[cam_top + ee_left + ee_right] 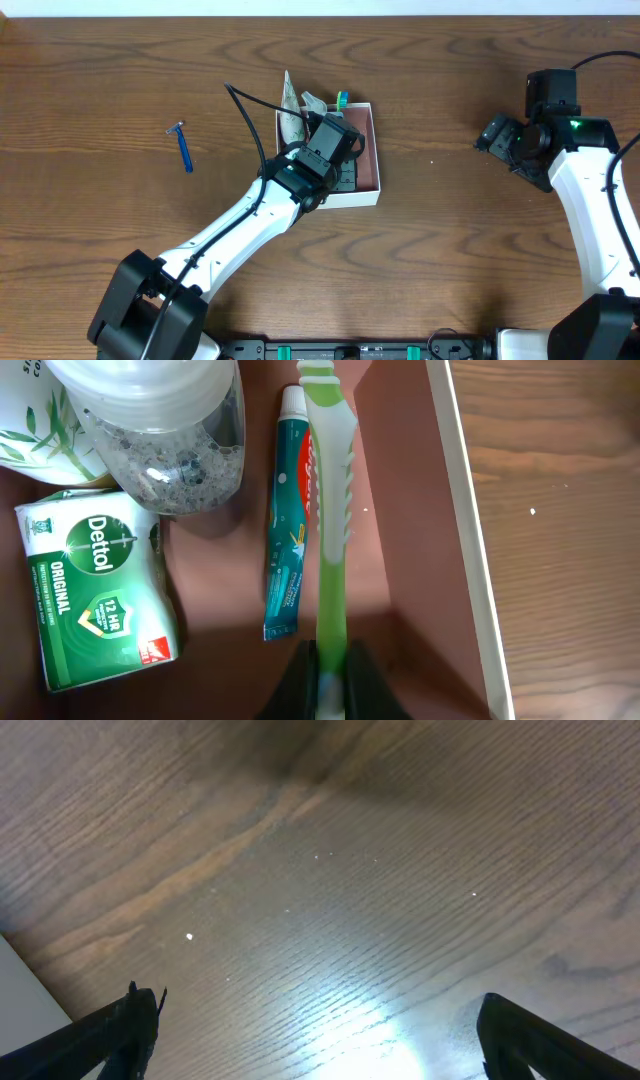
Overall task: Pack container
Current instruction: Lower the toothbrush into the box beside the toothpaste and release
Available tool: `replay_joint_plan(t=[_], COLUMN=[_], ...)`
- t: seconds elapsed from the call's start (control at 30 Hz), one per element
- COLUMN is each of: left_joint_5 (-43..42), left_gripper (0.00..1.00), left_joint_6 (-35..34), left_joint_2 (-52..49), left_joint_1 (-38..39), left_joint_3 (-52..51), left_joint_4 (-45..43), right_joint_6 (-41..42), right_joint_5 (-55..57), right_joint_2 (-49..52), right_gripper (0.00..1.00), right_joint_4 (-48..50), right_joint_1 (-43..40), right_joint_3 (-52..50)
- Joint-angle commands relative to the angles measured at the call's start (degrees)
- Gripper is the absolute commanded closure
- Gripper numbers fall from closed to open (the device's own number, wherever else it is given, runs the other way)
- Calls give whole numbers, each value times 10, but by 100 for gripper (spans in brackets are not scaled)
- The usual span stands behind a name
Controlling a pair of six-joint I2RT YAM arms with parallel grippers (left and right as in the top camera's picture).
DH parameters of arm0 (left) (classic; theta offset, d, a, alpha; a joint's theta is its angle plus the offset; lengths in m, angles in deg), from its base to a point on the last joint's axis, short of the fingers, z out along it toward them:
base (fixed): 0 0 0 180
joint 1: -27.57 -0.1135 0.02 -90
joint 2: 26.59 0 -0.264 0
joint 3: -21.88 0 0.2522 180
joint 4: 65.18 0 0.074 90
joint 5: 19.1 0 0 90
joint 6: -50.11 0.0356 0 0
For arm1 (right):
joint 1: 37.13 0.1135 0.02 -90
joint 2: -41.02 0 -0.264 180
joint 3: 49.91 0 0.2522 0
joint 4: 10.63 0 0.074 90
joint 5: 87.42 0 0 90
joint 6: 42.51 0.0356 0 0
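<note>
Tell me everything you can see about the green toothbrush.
The green toothbrush looks like glossy light green plastic, with ribbed notches along the right side of its handle. It runs lengthwise over the reddish floor of the container, roughly parallel to the white wall, and its edge overlaps the toothpaste tube beside it. The left gripper is shut on its near end, jaws pinching both sides. Whether it touches the floor cannot be told.
</note>
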Motion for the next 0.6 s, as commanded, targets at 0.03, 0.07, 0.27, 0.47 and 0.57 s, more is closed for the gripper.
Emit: replay_joint_plan(t=[0.03, 0.07, 0.27, 0.47, 0.57], left_joint_5=[5, 5, 5, 5, 5], left_gripper=[89, 87, 85, 85, 85], left_joint_6=[-6, -6, -6, -6, -5], left_joint_2=[-7, -7, -7, -7, -7], left_joint_1=[2, 2, 2, 2, 2], left_joint_3=[7, 7, 7, 7, 7], left_joint_4=[2, 2, 1, 1, 0], right_joint_6=[7, 7, 7, 7, 7], right_joint_5=[3, 3, 3, 3, 3], right_joint_2=[1, 1, 1, 1, 1], right_gripper=[1, 1, 1, 1, 1], right_joint_4=[-1, -1, -1, -1, -1], right_joint_1=[-2, -2, -2, -2, -2], right_joint_3=[1, 1, 1, 1, 1])
